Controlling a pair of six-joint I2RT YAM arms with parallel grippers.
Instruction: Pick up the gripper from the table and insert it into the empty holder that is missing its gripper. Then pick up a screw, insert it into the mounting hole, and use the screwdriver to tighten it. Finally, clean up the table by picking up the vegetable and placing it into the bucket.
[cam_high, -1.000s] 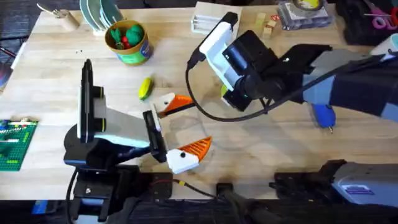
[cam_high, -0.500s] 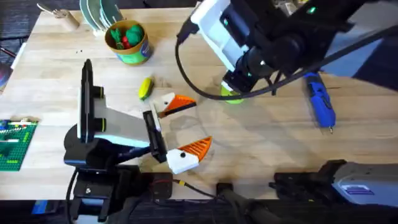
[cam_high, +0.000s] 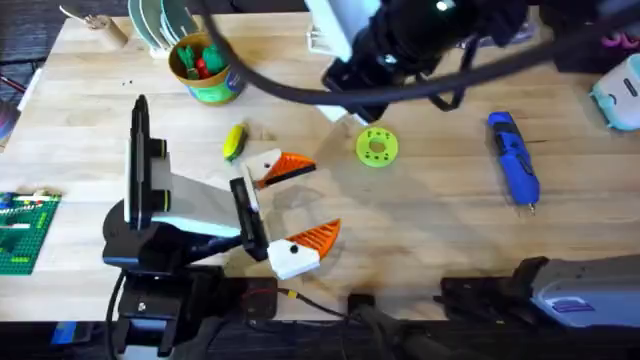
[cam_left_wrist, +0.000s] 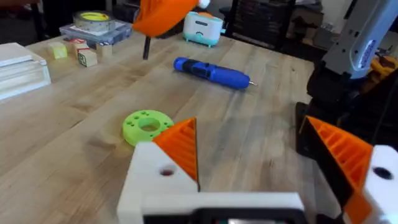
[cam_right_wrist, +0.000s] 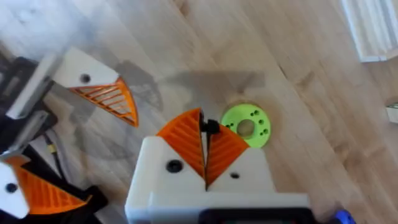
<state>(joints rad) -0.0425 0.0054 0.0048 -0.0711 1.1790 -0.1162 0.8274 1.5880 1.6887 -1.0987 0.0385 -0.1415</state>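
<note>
Overhead, right hand (cam_right_wrist: 205, 144) pinching a small black screw (cam_right_wrist: 210, 127), left hand (cam_high: 290, 205) spread wide.

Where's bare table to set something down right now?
Free: the table between the green disc and the screwdriver, and the strip in front of both. Crowded: around the left gripper and the far edge by the bucket.
</note>
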